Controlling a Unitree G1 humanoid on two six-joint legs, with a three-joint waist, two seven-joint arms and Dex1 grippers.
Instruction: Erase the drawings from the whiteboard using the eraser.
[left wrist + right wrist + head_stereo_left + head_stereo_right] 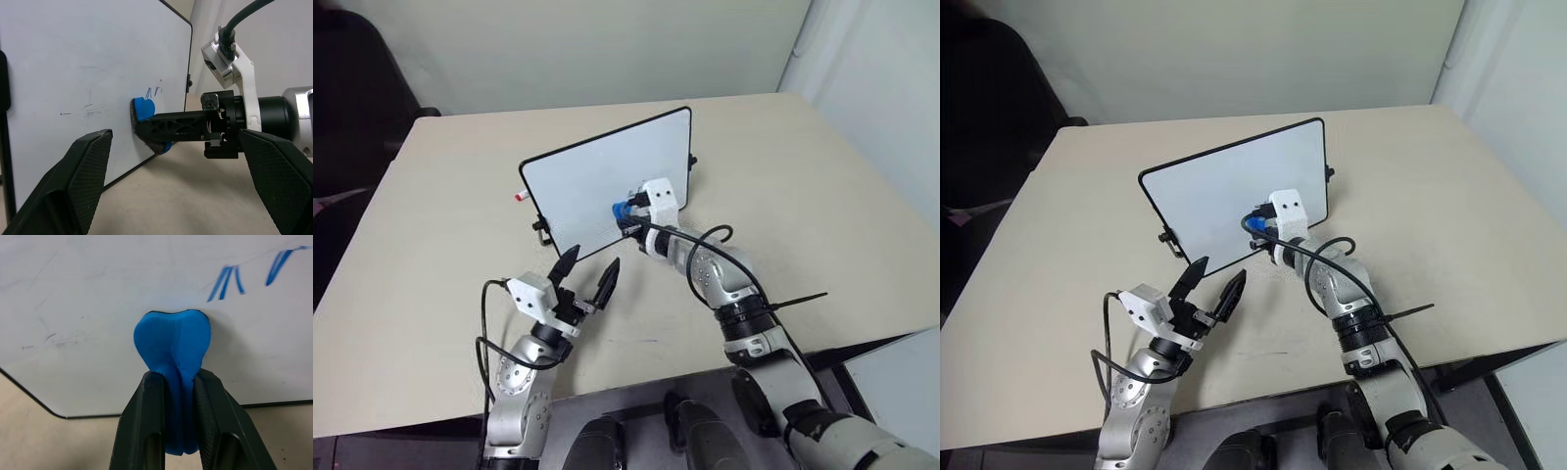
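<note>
Glossy smooth whiteboard; squashy, foam-like blue eraser, dark felt-looking underside; matt textured black plastic fingers; matt pale table, possibly laminate.

The robot's right arm reaches forward with its wrist bent toward the whiteboard, the right hand clamped on the eraser, squeezing it between both fingers and pressing it against the board's face near its lower corner. The left hand hovers short of the whiteboard's bottom edge, fingers spread apart, gripping nothing.
</note>
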